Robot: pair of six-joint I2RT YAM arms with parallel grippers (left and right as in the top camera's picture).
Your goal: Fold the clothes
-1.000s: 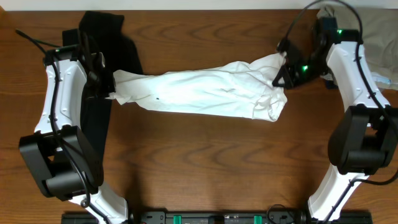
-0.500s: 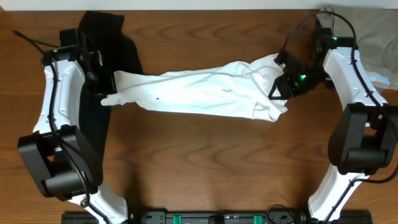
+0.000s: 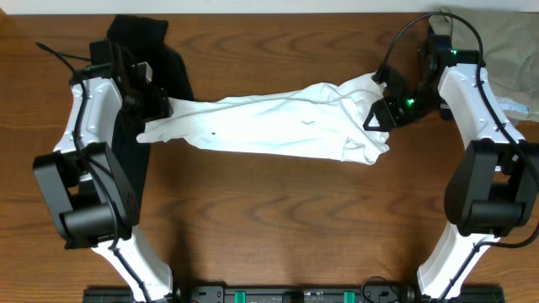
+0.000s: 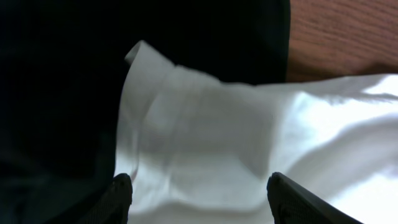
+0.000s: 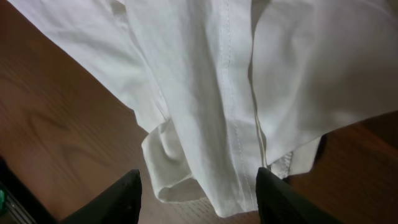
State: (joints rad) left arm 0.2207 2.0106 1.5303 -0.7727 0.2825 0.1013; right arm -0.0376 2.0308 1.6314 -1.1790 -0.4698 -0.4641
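The white shirt (image 3: 269, 126) lies stretched out left to right across the wooden table (image 3: 269, 219), bunched into a long band. My left gripper (image 3: 160, 108) hovers over its left end, open, with white cloth (image 4: 249, 137) below and between the fingers but not pinched. A black garment (image 3: 143, 42) lies under that arm and fills the left of the left wrist view (image 4: 62, 81). My right gripper (image 3: 376, 116) stands open over the shirt's right end. The right wrist view shows its seamed folds (image 5: 249, 74) lying on the table below the open fingers (image 5: 118, 199).
A pale khaki garment (image 3: 514, 42) is heaped at the table's back right corner, with a bit of blue cloth (image 3: 515, 105) beside the right arm. Bare wood (image 5: 56, 124) spreads in front of the shirt.
Both grippers have opened and let go of the shirt's ends. The shirt's left end has dropped and spread onto the black garment. The left arm shifted slightly right and back.
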